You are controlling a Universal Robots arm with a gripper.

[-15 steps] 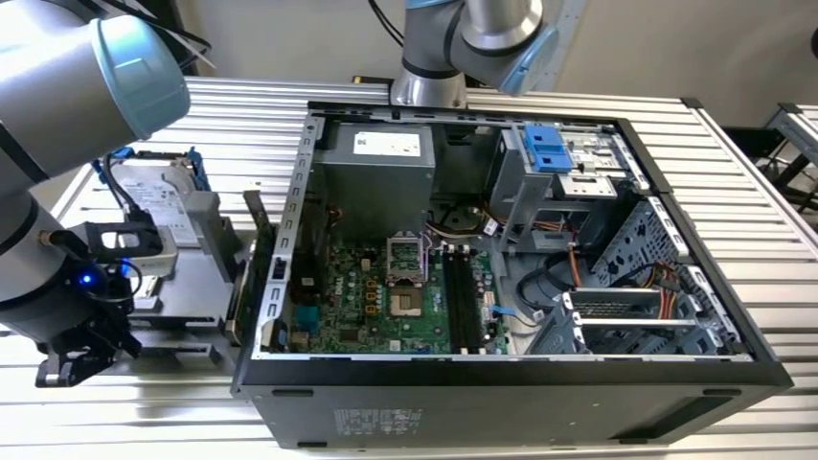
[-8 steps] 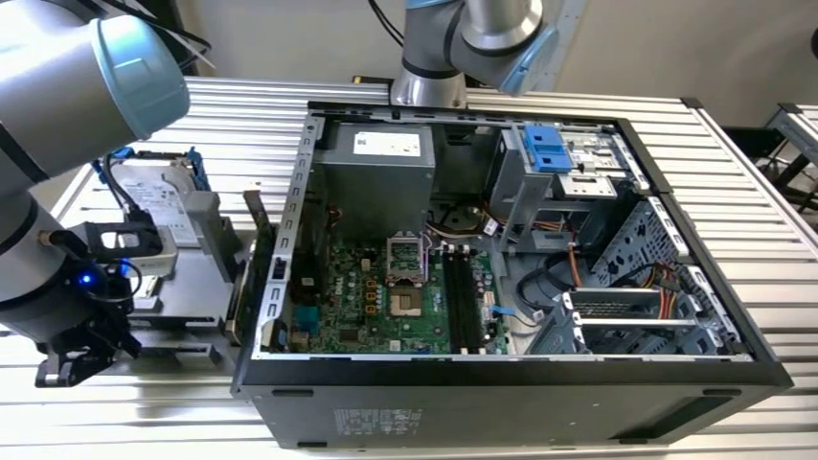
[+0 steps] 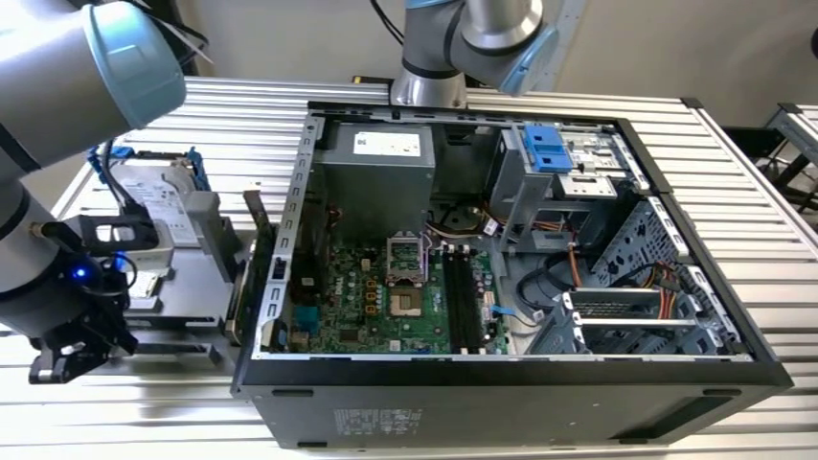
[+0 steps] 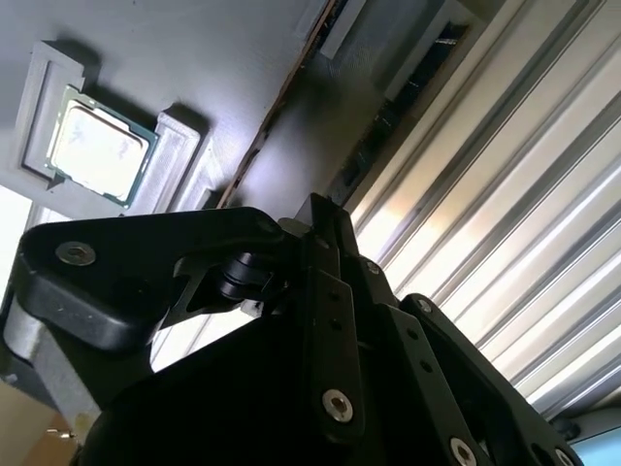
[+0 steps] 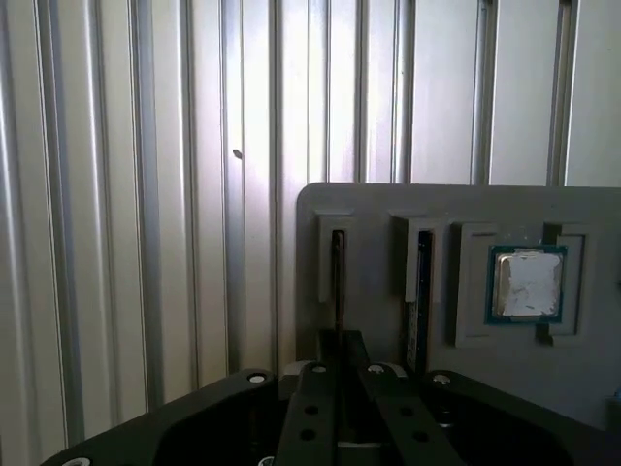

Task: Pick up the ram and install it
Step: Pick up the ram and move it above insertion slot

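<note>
Gripper (image 5: 342, 349), closed, is hovering in line with the ram (image 5: 337, 264) standing on edge in a holder (image 5: 388, 209) slot for access, 9 o'clock from the computer case (image 3: 511, 383).

A: Way into the case (image 3: 511, 383)?
B: Open from above. Its side wall (image 3: 275, 278) stands between gripper (image 3: 60, 362) and motherboard slots (image 3: 463, 297); cables (image 3: 486, 225) and drive cage (image 3: 537, 182) crowd those.
A: Table (image 5: 116, 243)?
B: Bare beside the holder (image 5: 388, 206), free to pass.
</note>
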